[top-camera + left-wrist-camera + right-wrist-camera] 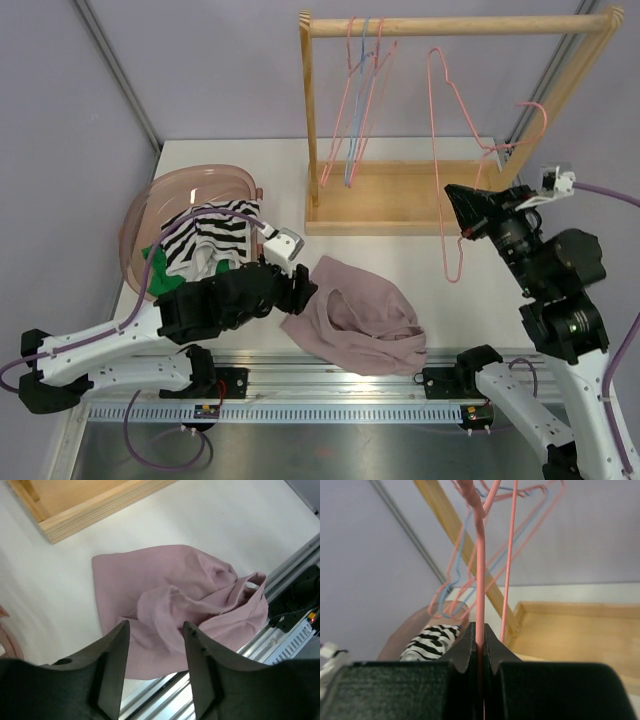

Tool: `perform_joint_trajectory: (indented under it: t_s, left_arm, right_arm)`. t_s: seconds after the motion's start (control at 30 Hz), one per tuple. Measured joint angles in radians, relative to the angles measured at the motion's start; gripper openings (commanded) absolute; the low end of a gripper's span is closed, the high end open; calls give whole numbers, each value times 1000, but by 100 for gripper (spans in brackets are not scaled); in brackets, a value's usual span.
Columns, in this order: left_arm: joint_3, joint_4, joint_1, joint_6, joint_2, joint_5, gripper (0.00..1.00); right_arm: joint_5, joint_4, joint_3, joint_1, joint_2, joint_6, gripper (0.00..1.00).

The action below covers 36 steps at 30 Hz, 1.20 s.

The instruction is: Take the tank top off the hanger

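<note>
Top external view showed the mauve tank top (355, 320) heaped on the tabletop (390, 255) just in front of the left gripper (302, 285), whose jaws stood apart and empty. The garment was already off the thin pink hanger (480, 580), whose wire the right gripper (480, 632) clenched. The knit looked soft, light and limp, best pinched at a raised fold or strap, and no label or writing was readable.
</note>
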State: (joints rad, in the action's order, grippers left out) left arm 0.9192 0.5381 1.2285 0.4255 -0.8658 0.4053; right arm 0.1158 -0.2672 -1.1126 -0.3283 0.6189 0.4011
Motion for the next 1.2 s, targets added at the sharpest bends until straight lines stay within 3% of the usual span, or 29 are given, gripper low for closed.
perform_joint_trajectory:
  t_s: [0.03, 0.23, 0.6, 1.03, 1.2]
  left_arm:
    - [14, 19, 0, 4, 3, 16, 74]
    - [65, 135, 0, 27, 71, 85, 99]
    - [112, 373, 0, 50, 152, 195, 99]
    - [53, 397, 0, 48, 212, 227, 99]
    - [49, 400, 0, 48, 210, 228, 99]
  right_arm:
    - [-20, -32, -31, 0, 42, -10, 0]
    - [-137, -185, -210, 0, 259, -70, 0]
    - [-243, -351, -648, 0, 634, -150, 0]
    - [-348, -513, -1110, -90, 1032, -194, 0]
    - [-412, -562, -1171, -144, 1126, -209, 0]
